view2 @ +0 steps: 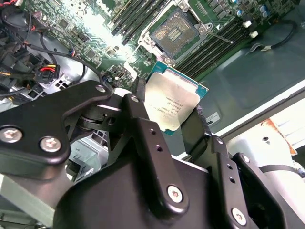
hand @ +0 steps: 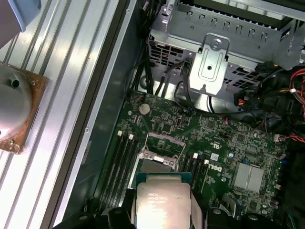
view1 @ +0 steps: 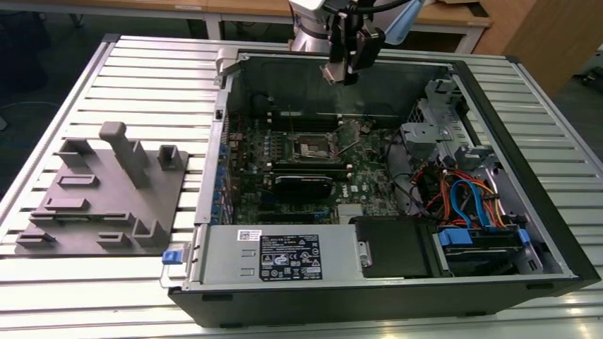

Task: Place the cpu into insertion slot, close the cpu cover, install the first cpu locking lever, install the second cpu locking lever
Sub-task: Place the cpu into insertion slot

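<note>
Black hand [view2: 170, 113] grips the cpu [view2: 172, 101] above the computer case [view1: 532, 152] on a slatted metal table [view1: 151, 63].

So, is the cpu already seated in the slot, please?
No, the pincer holds the cpu up, well clear of the empty slot.

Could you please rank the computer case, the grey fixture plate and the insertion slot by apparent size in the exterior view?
1. computer case
2. grey fixture plate
3. insertion slot, clearly the smallest

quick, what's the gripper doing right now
gripper: shut on the cpu, held in the air, not yet in the insertion slot.
</note>
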Controlling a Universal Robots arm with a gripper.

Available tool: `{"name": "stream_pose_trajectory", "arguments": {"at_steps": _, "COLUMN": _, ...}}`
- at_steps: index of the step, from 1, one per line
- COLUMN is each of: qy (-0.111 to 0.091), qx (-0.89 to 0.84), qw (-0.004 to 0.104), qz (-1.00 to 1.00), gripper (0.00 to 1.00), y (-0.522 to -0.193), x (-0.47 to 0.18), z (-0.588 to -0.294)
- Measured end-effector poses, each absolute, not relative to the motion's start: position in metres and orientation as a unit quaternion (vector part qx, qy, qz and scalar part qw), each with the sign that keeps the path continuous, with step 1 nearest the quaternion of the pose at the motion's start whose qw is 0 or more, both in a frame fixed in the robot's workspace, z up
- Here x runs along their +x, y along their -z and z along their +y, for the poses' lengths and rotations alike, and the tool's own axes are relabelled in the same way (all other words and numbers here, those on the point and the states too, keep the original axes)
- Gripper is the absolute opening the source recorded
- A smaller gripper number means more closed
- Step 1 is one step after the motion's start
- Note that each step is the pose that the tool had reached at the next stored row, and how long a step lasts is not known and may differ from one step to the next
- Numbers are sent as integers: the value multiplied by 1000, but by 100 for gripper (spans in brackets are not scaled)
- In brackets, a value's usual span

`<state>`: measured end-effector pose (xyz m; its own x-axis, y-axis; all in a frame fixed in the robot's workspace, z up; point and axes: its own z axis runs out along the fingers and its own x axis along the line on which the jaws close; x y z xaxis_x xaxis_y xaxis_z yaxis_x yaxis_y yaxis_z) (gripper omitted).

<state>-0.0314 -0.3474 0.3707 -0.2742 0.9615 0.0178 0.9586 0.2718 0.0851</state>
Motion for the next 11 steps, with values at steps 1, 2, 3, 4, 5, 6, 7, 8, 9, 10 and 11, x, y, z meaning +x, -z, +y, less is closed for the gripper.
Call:
{"name": "stream_pose_trajectory", "arguments": {"at_steps": 1, "qy": -39, "qx": 602, "qw": 19, "qz": 797, "gripper": 54, "y": -371, "x": -31, "z": -347}}
{"name": "stream_pose_trajectory", "arguments": {"at_steps": 2, "qy": -39, "qx": 603, "qw": 19, "qz": 797, "gripper": 54, "y": -371, "x": -31, "z": -347}}
{"name": "stream_pose_trajectory", "arguments": {"at_steps": 3, "qy": -39, "qx": 604, "qw": 19, "qz": 796, "gripper": 54, "y": -371, "x": -31, "z": -347}}
{"name": "stream_pose_trajectory", "arguments": {"at_steps": 4, "qy": -39, "qx": 604, "qw": 19, "qz": 796, "gripper": 54, "y": -371, "x": -31, "z": -347}}
{"name": "stream_pose_trajectory", "arguments": {"at_steps": 5, "qy": -39, "qx": 604, "qw": 19, "qz": 796, "gripper": 54, "y": -371, "x": -31, "z": -347}}
{"name": "stream_pose_trajectory", "arguments": {"at_steps": 6, "qy": -39, "qx": 604, "qw": 19, "qz": 796, "gripper": 54, "y": -371, "x": -31, "z": -347}}
{"name": "stream_pose_trajectory", "arguments": {"at_steps": 7, "qy": -39, "qx": 604, "qw": 19, "qz": 796, "gripper": 54, "y": -371, "x": -31, "z": -347}}
{"name": "stream_pose_trajectory", "arguments": {"at_steps": 8, "qy": -39, "qx": 604, "qw": 19, "qz": 796, "gripper": 54, "y": -371, "x": -31, "z": -347}}
{"name": "stream_pose_trajectory", "arguments": {"at_steps": 9, "qy": -39, "qx": 604, "qw": 19, "qz": 796, "gripper": 54, "y": -371, "x": -31, "z": -347}}
{"name": "stream_pose_trajectory", "arguments": {"at_steps": 10, "qy": -39, "qx": 604, "qw": 19, "qz": 796, "gripper": 54, "y": -371, "x": -31, "z": -347}}
{"name": "stream_pose_trajectory", "arguments": {"at_steps": 11, "qy": -39, "qx": 604, "qw": 19, "qz": 796, "gripper": 54, "y": -371, "x": -31, "z": -347}}
